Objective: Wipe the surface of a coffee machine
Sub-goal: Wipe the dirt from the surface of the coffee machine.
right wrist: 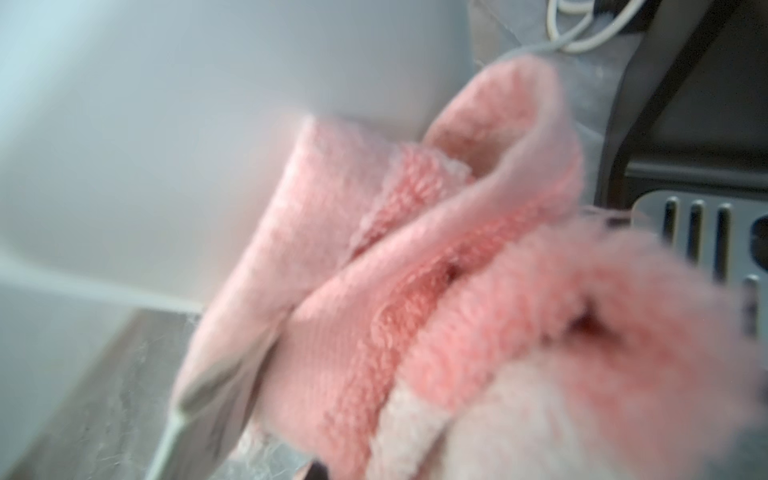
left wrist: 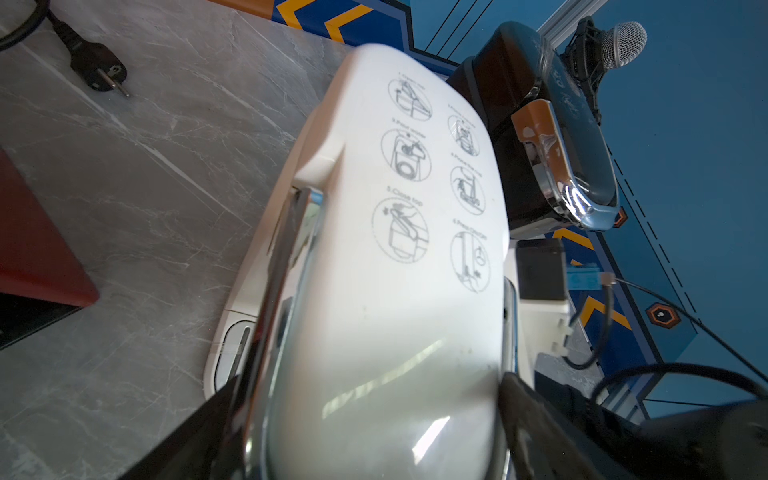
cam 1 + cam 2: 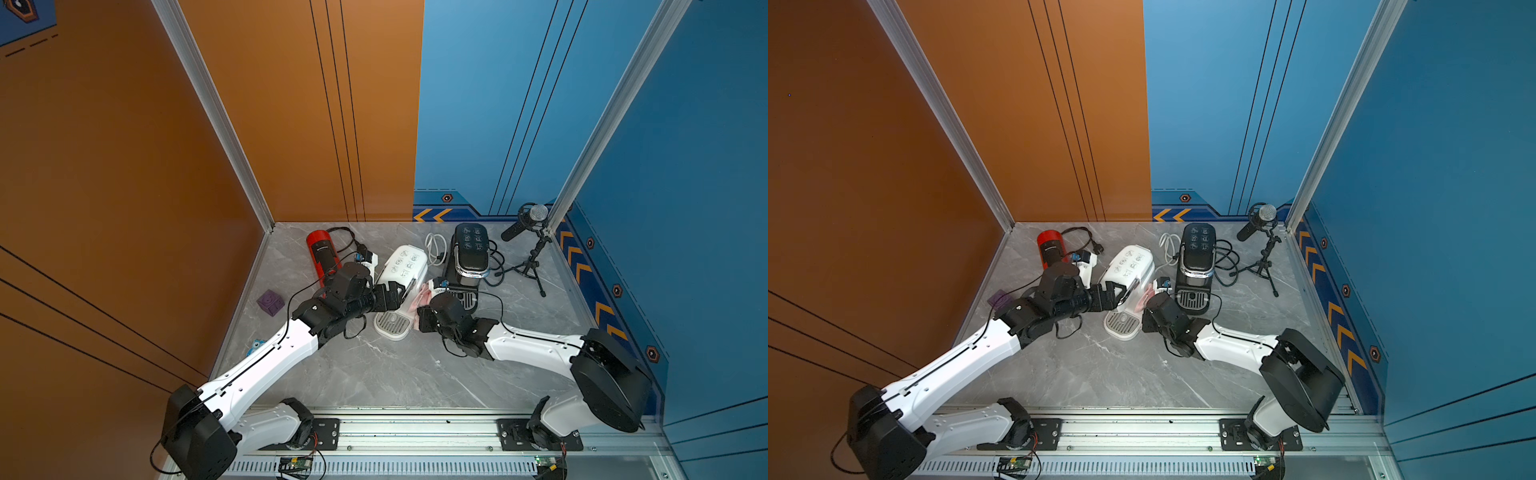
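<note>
A coffee machine [image 3: 405, 266] stands in the middle, a second coffee machine [image 3: 469, 253] just right of it and slightly behind, with a cloth [image 3: 420, 297] between them. A canister [image 3: 322, 255] lies to the left, a block [image 3: 270, 302] farther left, and a microphone [image 3: 528, 226] in the back right corner.

Around me, an orange wall [image 3: 104, 166] meets a blue wall [image 3: 478, 104] at the back, framed by aluminium posts [image 3: 217, 112]. Orange chevrons [image 3: 432, 215] run along the blue wall's foot. My tabletop [image 3: 395, 374] is grey, marble-patterned and evenly lit, with a metal rail [image 3: 415, 432] along its near edge.
</note>
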`<state>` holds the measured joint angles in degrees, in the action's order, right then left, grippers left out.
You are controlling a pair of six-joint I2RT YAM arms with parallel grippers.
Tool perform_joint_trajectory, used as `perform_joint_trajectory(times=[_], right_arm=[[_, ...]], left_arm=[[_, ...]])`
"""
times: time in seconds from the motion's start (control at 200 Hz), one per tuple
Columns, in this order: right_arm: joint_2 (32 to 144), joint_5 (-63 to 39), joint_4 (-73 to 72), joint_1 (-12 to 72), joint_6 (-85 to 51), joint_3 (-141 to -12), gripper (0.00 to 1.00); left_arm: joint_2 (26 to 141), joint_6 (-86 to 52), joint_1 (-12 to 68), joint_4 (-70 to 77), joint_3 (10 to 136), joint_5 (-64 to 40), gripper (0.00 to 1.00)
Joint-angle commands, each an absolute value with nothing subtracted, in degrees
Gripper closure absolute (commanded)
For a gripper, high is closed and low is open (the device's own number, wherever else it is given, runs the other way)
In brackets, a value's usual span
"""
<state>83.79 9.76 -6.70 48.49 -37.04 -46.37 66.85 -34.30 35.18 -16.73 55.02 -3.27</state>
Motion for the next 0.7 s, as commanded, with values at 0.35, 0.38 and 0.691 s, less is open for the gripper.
perform_joint_trajectory(times=[0.35, 0.38, 0.691], right_arm=[[86.42, 8.88, -5.09, 42.63, -31.4, -55.73, 1.0], [86.8, 8.6, -5.75, 42.79, -31.7, -55.12, 1.0], [93.53, 7.33, -11.39, 46.06, -35.13, -51.16, 1.0]], left_arm=[[67.31, -32.96, 34.28, -25.72, 53.09, -1.41, 0.07], [67.24, -32.96, 34.28, -25.8, 53.11, -1.34, 0.07], [65.52, -32.63, 33.57, -25.84, 52.78, -1.1, 0.07]])
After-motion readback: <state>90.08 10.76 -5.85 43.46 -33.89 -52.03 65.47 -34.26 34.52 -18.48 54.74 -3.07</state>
